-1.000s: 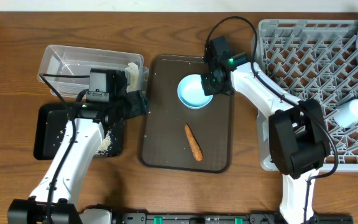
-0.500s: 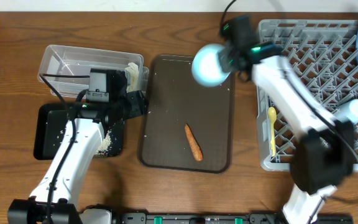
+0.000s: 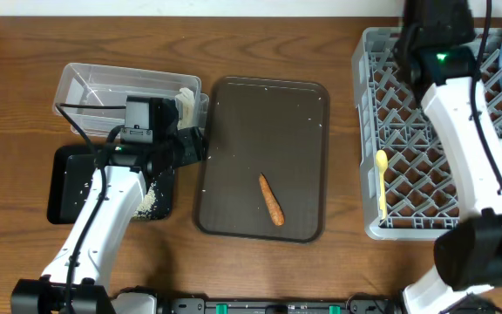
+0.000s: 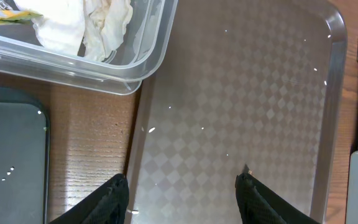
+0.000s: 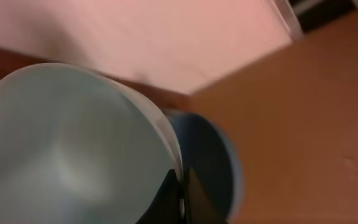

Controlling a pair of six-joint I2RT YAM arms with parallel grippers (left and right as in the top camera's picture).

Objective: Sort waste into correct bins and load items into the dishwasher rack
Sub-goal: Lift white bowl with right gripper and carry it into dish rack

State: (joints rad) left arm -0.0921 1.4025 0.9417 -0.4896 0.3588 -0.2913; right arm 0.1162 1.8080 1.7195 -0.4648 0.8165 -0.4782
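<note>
Carrot (image 3: 271, 199) lengthwise on tray (image 3: 234, 157) (tip rearward), left gripper (image 4: 182, 188) open, right gripper (image 5: 180, 200) pinching bowl (image 5: 67, 149)

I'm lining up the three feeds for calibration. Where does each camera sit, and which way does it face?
Overhead: above the table, facing straight down on brown tray, carrot piece and rack; left arm and right arm show.
Left wrist: facing down at the tray's left edge and clear tub; open left gripper shows.
Right wrist: tilted, close on pale blue bowl; right gripper pinches its rim.
Shared: overhead and left wrist both show tray, tub, black tray.
</note>
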